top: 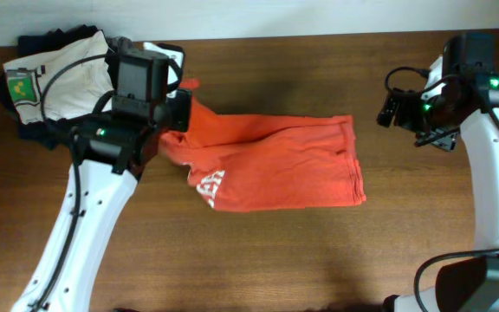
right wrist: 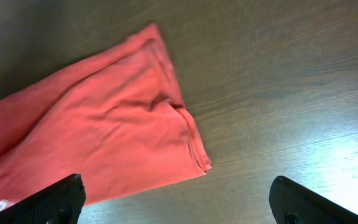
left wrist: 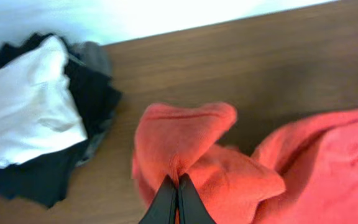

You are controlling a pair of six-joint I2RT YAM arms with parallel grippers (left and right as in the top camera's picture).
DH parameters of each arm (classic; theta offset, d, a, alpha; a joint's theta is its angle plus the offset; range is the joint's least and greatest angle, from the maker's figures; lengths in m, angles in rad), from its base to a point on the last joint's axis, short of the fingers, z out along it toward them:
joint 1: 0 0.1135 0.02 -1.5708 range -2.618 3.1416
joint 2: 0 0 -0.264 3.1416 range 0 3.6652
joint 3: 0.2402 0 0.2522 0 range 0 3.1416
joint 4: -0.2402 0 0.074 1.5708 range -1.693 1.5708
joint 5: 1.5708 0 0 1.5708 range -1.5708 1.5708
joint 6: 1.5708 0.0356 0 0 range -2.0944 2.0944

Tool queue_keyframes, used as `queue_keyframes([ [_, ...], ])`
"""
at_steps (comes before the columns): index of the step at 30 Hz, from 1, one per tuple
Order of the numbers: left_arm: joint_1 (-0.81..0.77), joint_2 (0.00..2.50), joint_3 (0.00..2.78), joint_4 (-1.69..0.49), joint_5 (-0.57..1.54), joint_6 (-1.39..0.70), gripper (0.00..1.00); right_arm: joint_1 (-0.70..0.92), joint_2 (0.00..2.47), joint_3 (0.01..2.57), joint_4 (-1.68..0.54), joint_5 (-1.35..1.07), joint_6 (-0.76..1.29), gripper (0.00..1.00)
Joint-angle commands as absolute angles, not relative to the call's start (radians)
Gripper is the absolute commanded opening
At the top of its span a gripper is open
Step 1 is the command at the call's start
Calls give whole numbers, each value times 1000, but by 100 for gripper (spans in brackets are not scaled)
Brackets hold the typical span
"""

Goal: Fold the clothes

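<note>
Under the left arm [top: 93,199], T-shirt [top: 293,165] edge hidden, clamped in the left pincer [left wrist: 178,180]; right pincer [right wrist: 176,199] wide open.

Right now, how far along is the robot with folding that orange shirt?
Early to midway. Done: the red-orange T-shirt lies on the table narrowed into a long band. In hand: the left end effector is shut, pinching bunched fabric at one end; the right end effector is open and empty by the other end. Left: the pinched end is crumpled, so no tidy fold yet.
</note>
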State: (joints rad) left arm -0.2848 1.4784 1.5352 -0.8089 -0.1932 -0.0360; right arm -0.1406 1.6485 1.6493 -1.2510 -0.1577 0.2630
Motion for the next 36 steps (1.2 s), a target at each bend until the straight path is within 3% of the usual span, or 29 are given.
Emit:
queue_keyframes([
  [1,-279,1483,1539,-830,-282,-75,25,-110,1647,1554,-1171,-186,271,98],
  [3,-279,1515,1539,-842,-286,-75,87,-85,1647,1489,-1091,-223,266,98],
  [4,-278,1533,1539,-847,-289,-75,99,-69,1647,1459,-1049,-242,258,98],
  [8,-260,1627,1539,-862,-297,-75,99,31,1662,1377,-899,-233,191,98],
  [12,-225,1741,1539,-918,-285,-75,99,123,1733,1376,-820,-60,191,98],
  [20,-208,1846,1539,-1052,1,-75,99,142,1919,1377,-666,-25,191,99],
  [22,-209,1846,1539,-1081,59,-75,99,142,1955,1377,-625,-25,191,89],
  [30,-209,1847,1539,-1142,64,-75,99,142,2032,1377,-526,33,172,72],
  [36,-209,1847,1539,-1139,64,-75,99,142,2076,1377,-518,71,168,71],
])
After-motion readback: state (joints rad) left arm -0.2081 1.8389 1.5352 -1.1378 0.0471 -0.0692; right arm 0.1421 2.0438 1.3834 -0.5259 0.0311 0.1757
